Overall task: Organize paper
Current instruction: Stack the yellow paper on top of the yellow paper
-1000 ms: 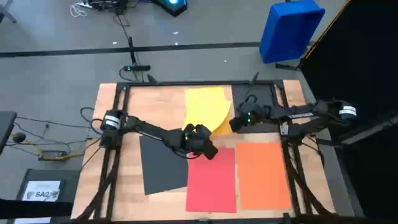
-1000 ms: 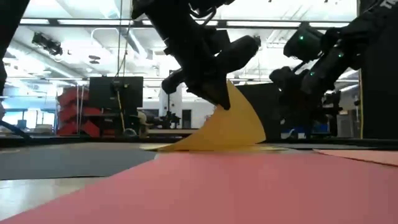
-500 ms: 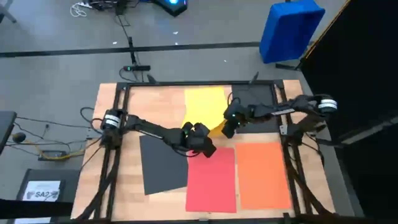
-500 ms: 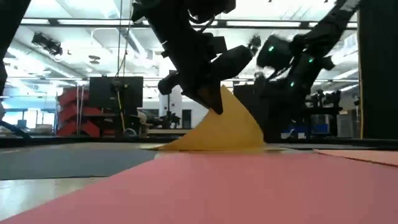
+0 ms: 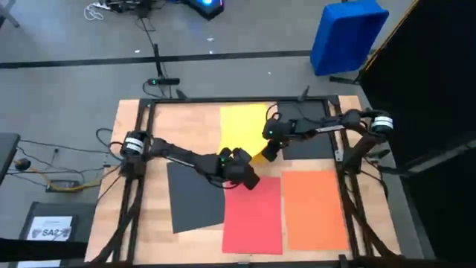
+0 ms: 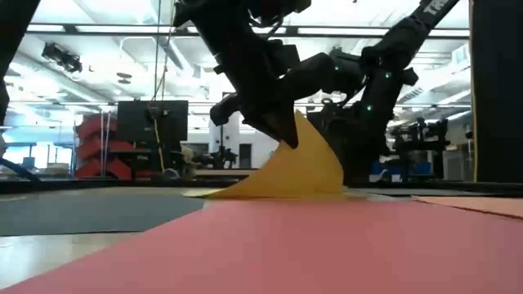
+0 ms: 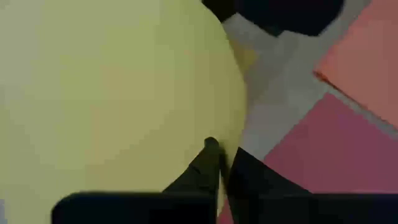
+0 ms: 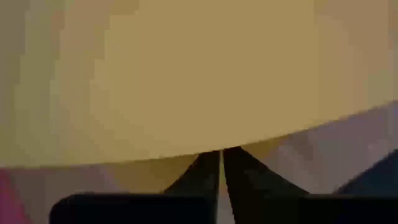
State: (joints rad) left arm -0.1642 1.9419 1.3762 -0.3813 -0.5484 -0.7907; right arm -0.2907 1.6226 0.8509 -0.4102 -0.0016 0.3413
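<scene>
The yellow paper point(image 5: 239, 125) lies at the table's far middle with its far part flat on the wood and its near right corner point(image 6: 298, 139) curled up. My left gripper point(image 5: 248, 165) is shut on that raised corner. My right gripper point(image 5: 267, 154) is shut at the sheet's raised right edge, just beyond the left gripper. A dark grey sheet point(image 5: 195, 195), a red sheet point(image 5: 253, 216) and an orange sheet point(image 5: 314, 210) lie flat side by side along the near half. My left gripper pinches the yellow sheet's raised near corner edge point(image 7: 214, 144) between its two fingers, slanting down from the table's left. That corner stands lifted and curved point(image 6: 304, 155), while the rest of the sheet lies on the table. My right gripper pinches the yellow sheet's curved right edge point(image 8: 219, 148) between its fingertips, coming steeply from above on the table's right. The edge there is lifted off the wood.
Another dark sheet point(image 5: 306, 128) lies at the far right under my right arm. A black frame point(image 5: 238, 100) rims the table. A blue bin point(image 5: 346, 33) stands on the floor beyond the table and a labelled box beside its near left corner.
My right gripper has gone toward the table's left and a little nearer, up to the yellow sheet's raised edge, and has tipped further downward while rolling. My left gripper has kept the corner raised in place.
</scene>
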